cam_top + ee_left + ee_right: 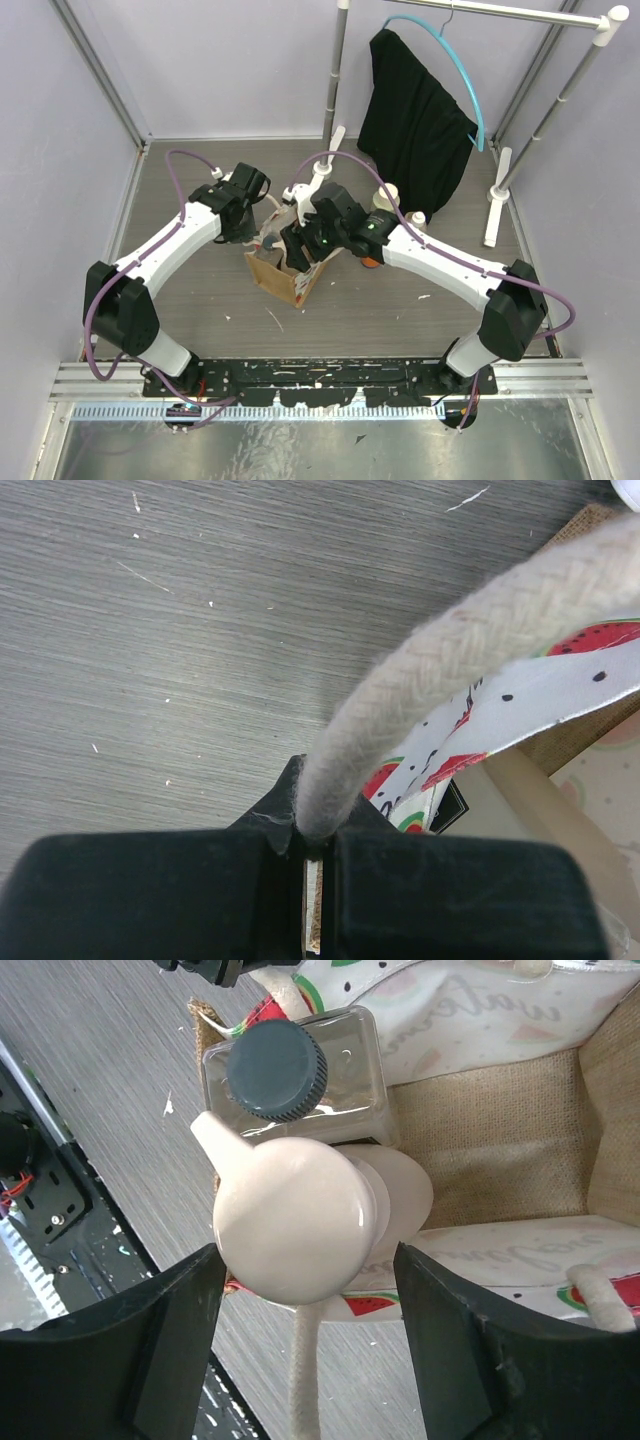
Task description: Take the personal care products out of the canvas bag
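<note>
Tan canvas bag stands near the middle of the grey table, between the two arms, mouth upward; watermelon-print lining shows at its rim. Left gripper: jaws pressed together, pinching the cream rope handle, which arches from the jaws back to the bag's edge. Right gripper: jaws spread, poised above the bag's mouth; a cream pump-top bottle sits between the fingers; contact with either finger cannot be told. Behind the pump top, inside the bag, a clear square bottle with a dark grey cap leans at the near wall; the rest of the bag's burlap floor is bare. Outside the bag, in the overhead view, two cream-capped bottles stand on the table just beside the black garment hanging from the rail; an orange item shows partly under the right arm, too hidden to identify.
</note>
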